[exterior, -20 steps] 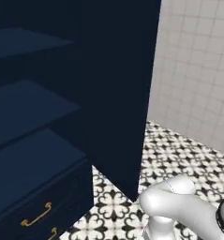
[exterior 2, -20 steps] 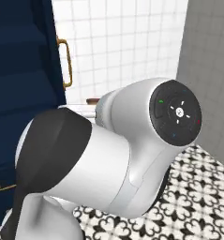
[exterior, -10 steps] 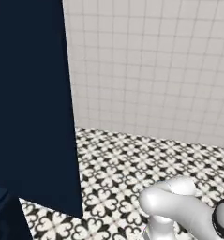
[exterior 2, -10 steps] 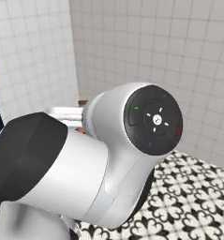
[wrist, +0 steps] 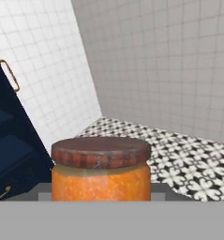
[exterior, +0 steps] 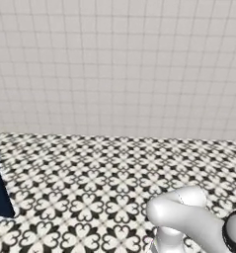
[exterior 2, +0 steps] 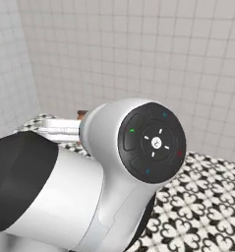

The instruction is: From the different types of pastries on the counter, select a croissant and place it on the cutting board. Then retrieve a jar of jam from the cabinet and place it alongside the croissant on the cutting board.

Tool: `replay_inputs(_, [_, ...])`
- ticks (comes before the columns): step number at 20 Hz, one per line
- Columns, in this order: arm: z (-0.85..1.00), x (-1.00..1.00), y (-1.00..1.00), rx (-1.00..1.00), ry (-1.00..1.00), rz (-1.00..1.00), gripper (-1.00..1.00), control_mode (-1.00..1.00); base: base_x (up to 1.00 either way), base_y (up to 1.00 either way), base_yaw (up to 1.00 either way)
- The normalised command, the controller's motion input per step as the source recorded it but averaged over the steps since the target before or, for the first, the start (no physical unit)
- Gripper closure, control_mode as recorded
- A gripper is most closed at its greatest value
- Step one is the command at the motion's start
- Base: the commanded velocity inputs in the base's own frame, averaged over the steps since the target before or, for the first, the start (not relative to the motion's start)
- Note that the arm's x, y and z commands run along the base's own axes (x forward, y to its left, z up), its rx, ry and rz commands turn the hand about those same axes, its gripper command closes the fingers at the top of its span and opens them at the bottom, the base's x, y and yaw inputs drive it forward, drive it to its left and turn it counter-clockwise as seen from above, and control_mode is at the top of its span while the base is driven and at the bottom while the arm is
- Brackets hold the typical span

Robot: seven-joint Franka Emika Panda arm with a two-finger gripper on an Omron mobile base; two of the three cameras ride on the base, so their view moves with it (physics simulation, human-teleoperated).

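The gripper is closed around the jar of jam, which sits upright right in front of the hand camera, orange with a dark brown lid. Behind it lie the patterned floor and tiled walls, with the navy cabinet at the left.

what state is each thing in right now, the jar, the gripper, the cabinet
jar of jam: upright, brownish lid on, held in the gripper
gripper: shut on the jar of jam
cabinet: navy, gold handle showing; open or closed cannot be told
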Motion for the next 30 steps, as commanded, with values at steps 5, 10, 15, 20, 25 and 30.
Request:
replay_inputs(5, [0.00, 0.00, 0.00, 0.00, 0.00, 0.00, 1.00, 1.00, -1.00, -0.98, -0.24])
replay_inputs(10, [0.00, 0.00, 0.00, 0.00, 0.00, 0.00, 1.00, 1.00, -1.00, -0.99, -0.24])
replay_inputs(15, [0.00, 0.00, 0.00, 0.00, 0.00, 0.00, 1.00, 1.00, -0.99, -0.94, -0.23])
replay_inputs(20, [0.00, 0.00, 0.00, 0.00, 0.00, 0.00, 1.00, 1.00, -0.96, -0.79, -0.18])
replay_inputs(25, [0.00, 0.00, 0.00, 0.00, 0.00, 0.00, 1.00, 1.00, -1.00, -0.60, -0.16])
replay_inputs(30, [0.00, 0.00, 0.00, 0.00, 0.00, 0.00, 1.00, 1.00, -0.44, 0.75, -0.34])
